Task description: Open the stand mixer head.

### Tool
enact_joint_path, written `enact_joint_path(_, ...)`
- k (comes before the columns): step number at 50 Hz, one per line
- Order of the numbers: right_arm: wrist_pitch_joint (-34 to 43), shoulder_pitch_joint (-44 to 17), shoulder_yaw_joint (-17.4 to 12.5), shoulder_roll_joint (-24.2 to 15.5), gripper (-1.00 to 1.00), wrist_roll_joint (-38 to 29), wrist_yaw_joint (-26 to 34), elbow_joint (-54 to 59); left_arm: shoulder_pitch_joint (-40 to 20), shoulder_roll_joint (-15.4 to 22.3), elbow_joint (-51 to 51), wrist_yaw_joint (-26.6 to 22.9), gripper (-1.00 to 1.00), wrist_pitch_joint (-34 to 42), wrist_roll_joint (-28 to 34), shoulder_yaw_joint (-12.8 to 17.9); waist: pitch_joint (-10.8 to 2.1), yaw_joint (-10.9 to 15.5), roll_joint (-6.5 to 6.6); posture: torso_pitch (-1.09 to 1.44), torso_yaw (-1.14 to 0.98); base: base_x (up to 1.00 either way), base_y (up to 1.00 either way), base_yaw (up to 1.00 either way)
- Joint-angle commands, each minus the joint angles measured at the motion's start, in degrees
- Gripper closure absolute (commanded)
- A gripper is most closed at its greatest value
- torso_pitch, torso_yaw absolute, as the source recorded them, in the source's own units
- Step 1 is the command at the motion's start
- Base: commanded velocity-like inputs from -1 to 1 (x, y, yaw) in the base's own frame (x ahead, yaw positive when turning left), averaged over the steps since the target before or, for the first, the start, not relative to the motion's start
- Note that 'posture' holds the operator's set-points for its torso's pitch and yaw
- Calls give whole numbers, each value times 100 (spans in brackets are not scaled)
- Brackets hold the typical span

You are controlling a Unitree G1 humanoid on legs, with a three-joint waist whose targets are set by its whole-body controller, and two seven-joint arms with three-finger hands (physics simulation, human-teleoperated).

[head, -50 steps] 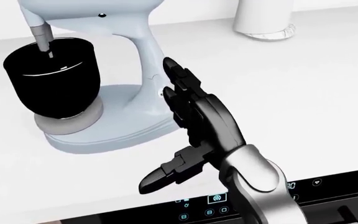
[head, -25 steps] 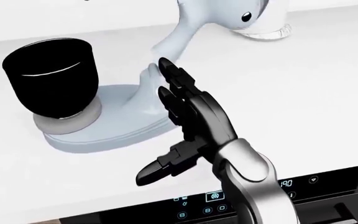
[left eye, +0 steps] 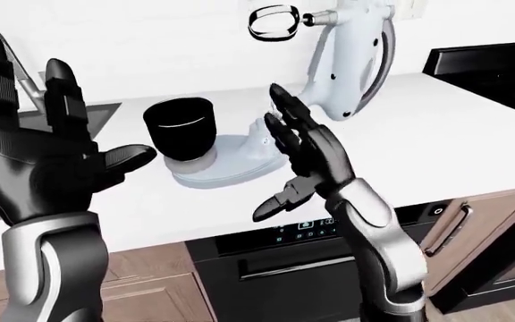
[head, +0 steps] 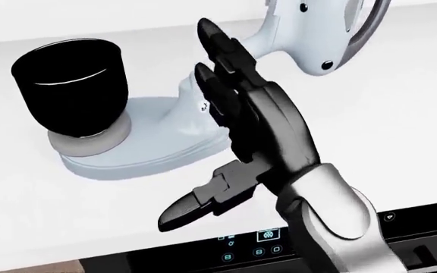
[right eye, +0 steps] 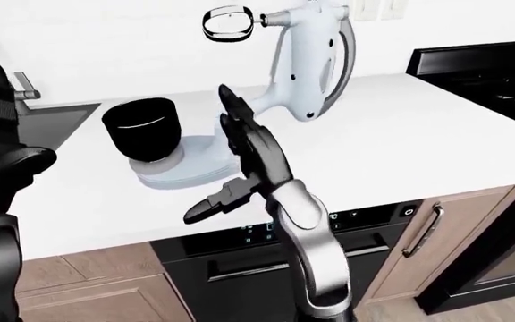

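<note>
Stand mixer head (left eye: 352, 50) tilted up, above the splayed, empty right hand (left eye: 307, 151).

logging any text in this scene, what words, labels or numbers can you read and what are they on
No word, brand or number can be read in any view.
Control panel of the appliance under the counter: small lit round icons only, too small and blurred to make out.
Stand mixer and its black bowl: no label shows.
Left hand and right hand: no markings.
</note>
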Motion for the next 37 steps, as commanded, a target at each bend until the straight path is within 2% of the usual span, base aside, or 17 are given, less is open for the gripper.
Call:
enact_joint_path(1,171,-129,-85,36,-100,250,-257,-561,-115,58,-112,-35,-100,-107,-7,45,-72,2,24,-19,0,0,0,0)
enact_joint_path(4,15,57,-322,214,-100,829,-686,-870,-117,62,-101,-34,-100,-110,-20,50,-64,5,23,-19,0,0,0,0)
enact_joint_path(6,-153,182,-641,399,-100,1697,-1193,-983,-140,79,-83,-25,-100,-109,-37,64,-77,6,26,-19,0,0,0,0)
enact_joint_path(7,-433,358,-643,269,-100,1915,-1323,-1046,-148,91,-60,-29,-100,-119,-41,79,-84,4,27,-19,0,0,0,0)
enact_joint_path(8,-593,499,-759,322,-100,2493,-1534,-1223,-138,93,-38,-51,-100,-141,-26,76,-88,4,20,-19,0,0,0,0)
enact_joint_path(12,-1388,621,-968,29,-100,4079,-2402,-1385,-161,84,-41,-31,-100,-134,-10,44,-96,10,12,-19,0,0,0,0)
enact_joint_path(15,-1968,630,-955,-263,-100,4827,-2681,-1456,-152,73,-26,-59,-100,-150,17,31,-88,-4,7,-19,0,0,0,0)
enact_joint_path(17,-2430,585,-1071,-296,-100,5667,-2981,-1494,-164,72,-35,-49,-100,-142,26,22,-86,-19,4,-19,0,0,0,0)
enact_joint_path(22,-3554,583,-1110,-457,-100,7109,-3335,-1581,-153,70,-56,-54,-100,-129,29,33,-83,-52,-18,-19,0,0,0,0)
enact_joint_path(28,-4373,770,-1116,-539,-100,7872,-3265,-1475,-149,80,-101,-37,-100,-106,12,45,-77,-74,-46,-19,0,0,0,0)
enact_joint_path(37,-4801,840,-1125,-586,-100,8286,-3183,-1395,-129,76,-88,-53,-100,-111,27,53,-52,-83,-51,-19,0,0,0,0)
